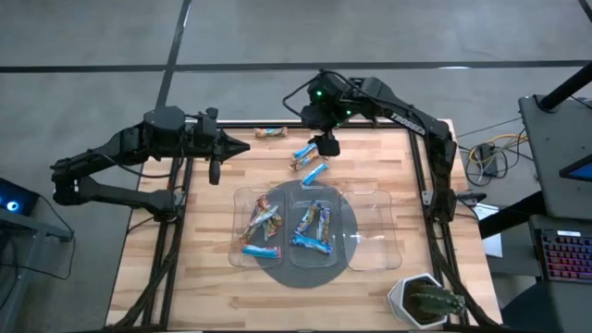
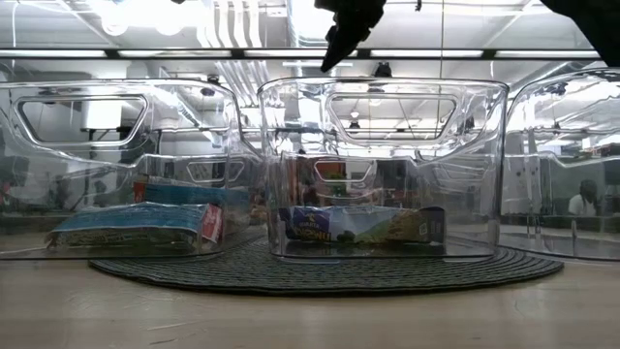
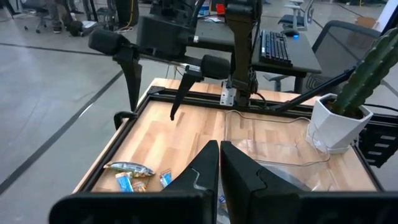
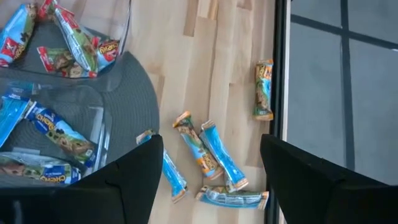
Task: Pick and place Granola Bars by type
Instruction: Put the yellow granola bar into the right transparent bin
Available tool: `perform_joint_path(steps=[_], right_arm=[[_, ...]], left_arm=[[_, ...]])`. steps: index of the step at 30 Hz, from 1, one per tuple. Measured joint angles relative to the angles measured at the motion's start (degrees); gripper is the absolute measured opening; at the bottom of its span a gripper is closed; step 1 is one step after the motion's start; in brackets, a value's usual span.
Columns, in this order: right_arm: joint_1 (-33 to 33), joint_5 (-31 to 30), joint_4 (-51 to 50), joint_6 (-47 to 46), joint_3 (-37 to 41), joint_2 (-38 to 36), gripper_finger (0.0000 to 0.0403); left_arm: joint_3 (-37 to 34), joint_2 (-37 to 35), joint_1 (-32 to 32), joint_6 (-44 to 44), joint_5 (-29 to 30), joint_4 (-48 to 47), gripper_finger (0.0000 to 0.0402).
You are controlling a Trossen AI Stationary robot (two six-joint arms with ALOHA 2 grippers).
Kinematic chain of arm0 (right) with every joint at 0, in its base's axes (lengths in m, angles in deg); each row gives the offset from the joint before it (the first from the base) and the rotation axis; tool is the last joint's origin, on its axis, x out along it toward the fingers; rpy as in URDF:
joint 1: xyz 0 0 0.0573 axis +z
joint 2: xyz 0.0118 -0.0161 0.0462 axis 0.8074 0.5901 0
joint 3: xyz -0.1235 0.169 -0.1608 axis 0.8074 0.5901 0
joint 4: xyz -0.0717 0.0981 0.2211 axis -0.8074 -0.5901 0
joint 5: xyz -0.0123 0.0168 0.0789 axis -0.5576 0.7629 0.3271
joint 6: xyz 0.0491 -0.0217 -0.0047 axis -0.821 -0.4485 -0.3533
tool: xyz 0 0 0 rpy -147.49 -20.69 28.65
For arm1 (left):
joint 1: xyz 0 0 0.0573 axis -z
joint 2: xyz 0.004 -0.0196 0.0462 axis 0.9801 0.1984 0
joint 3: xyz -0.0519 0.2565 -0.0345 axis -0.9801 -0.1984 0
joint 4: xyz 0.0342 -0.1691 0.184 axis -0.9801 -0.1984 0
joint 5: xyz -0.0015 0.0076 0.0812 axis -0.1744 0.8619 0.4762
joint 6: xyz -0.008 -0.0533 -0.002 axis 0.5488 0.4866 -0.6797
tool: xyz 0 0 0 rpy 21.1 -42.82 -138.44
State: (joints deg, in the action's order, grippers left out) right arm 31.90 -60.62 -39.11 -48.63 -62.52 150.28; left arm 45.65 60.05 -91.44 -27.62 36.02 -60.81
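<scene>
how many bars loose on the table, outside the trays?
5. An orange bar lies alone at the table edge; by the mat, another orange bar and three blue bars. The right gripper, open above them, may hide more.

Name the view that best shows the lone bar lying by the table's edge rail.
Right wrist view: the lone bar lies unobstructed beside the rail. High view shows it small; left wrist view shows it foreshortened; low view misses it.
</scene>
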Motion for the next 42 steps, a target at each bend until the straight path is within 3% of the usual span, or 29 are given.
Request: perform_joint_path(steps=[14, 21, 28, 42], right_arm=[[-0.11, 0.12, 1.18, -3.51, 1.76, -0.01, 0.0253], [-0.26, 0.28, 3.71, 0.43, 10.55, -0.03, 0.0245], [-1.38, 0.79, 12.43, 2.65, 20.51, -0.04, 0.0242], [-6.29, 6.4, 25.48, 1.17, 32.0, -0.03, 0.0234]], left_arm=[[0.0, 0.0, 0.01, -0.74, 0.02, 0.17, 0.0], [0.0, 0.0, 0.0, -0.74, 0.02, 0.15, 0.0], [-0.01, 0.01, 0.0, -0.6, 0.02, 0.12, 0.0], [-0.28, 0.02, 0.02, 0.16, 0.02, -0.81, 0.0]])
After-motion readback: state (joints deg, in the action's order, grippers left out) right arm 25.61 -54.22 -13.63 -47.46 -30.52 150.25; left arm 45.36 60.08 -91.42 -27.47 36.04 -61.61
